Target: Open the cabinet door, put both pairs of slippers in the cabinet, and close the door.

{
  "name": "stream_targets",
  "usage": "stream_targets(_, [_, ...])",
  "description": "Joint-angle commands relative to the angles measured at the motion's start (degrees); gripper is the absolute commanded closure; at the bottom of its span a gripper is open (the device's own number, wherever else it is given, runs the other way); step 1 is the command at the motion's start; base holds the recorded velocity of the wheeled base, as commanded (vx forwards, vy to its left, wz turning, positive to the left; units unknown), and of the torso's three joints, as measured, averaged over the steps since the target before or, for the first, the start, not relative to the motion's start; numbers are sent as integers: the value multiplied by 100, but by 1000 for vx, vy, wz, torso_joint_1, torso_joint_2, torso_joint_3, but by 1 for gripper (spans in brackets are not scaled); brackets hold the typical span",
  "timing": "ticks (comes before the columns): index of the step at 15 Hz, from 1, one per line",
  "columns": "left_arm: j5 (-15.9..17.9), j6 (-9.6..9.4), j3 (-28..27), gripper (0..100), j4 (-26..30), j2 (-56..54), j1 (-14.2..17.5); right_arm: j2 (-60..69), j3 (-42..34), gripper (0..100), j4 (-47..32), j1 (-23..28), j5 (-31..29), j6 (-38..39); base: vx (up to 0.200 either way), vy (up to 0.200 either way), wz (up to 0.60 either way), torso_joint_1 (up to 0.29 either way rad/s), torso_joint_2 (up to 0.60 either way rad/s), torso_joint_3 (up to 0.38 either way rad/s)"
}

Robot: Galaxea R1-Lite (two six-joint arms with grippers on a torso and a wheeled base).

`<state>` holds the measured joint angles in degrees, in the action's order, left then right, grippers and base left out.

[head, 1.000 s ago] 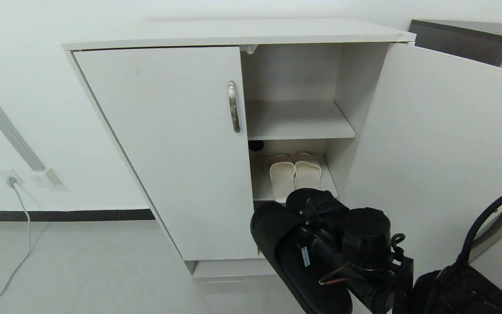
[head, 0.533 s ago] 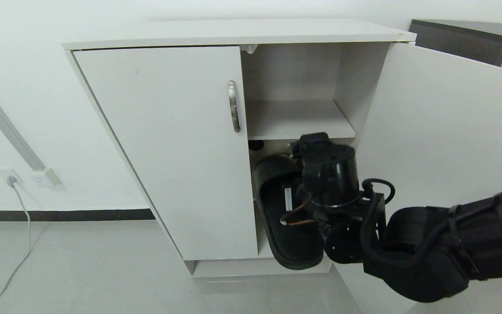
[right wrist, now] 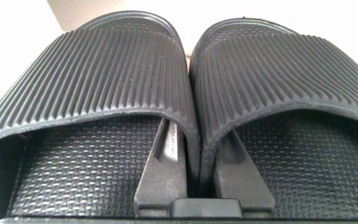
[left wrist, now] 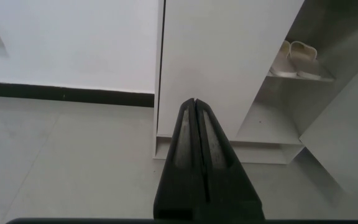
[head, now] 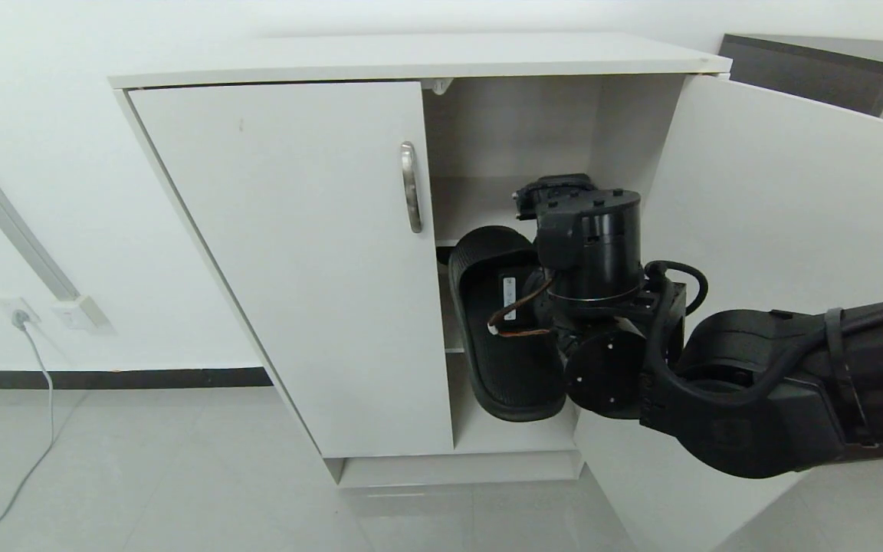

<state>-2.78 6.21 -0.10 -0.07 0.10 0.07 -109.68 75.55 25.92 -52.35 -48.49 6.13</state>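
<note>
A white cabinet (head: 411,57) stands against a white wall (head: 27,153) on a pale tiled floor (head: 142,475); its left door (head: 296,268) is closed and carries an upright metal handle (head: 409,187) at its inner edge; its right door (head: 779,230) is swung wide open, so the right half shows an upper shelf (head: 480,207) and compartments below it.

The right arm (head: 779,383) comes in from the right and ends at the open half; the black slippers (head: 503,330) hang at its tip, turned on edge with the toe end up beside the front edge of the upper shelf and the heel end down near the bottom compartment; how deep inside the opening they are cannot be told.

In the right wrist view the black slippers (right wrist: 123,74) lie side by side, ribbed straps uppermost; the right gripper (right wrist: 199,134) has one finger under each strap, resting on each footbed; the jaws stand narrow, pinching the pair's two touching inner walls between them.

The left gripper (left wrist: 194,106) hangs low over the floor in front of the cabinet, well apart from it, its jaws pressed together with nothing between them.

The white slippers (left wrist: 297,57) sit side by side on the middle shelf inside the open half.

A wall outlet (head: 16,313) sits low at the left; a grey cable (head: 39,429) trails from it to the floor.
</note>
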Motion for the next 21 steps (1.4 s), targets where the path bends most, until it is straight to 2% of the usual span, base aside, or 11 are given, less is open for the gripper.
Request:
stream_targets(1, [-3, 4, 1, 100, -1, -1, 1, 25, -22, 100, -8, 14, -2, 11, 0, 0, 0, 0, 0, 0])
stream_targets(5, [-3, 4, 1, 100, -1, -1, 1, 17, -128, 100, 1, 119, 7, 20, 0, 0, 0, 0, 0, 0])
stream_targets(15, [5, 12, 1, 100, -1, -1, 1, 34, -110, 100, 10, 128, 7, 46, 200, 0, 0, 2, 4, 4])
stream_targets(21, [5, 12, 1, 100, -1, -1, 1, 25, -304, 100, 256, 119, 235, 28, 0, 0, 0, 0, 0, 0])
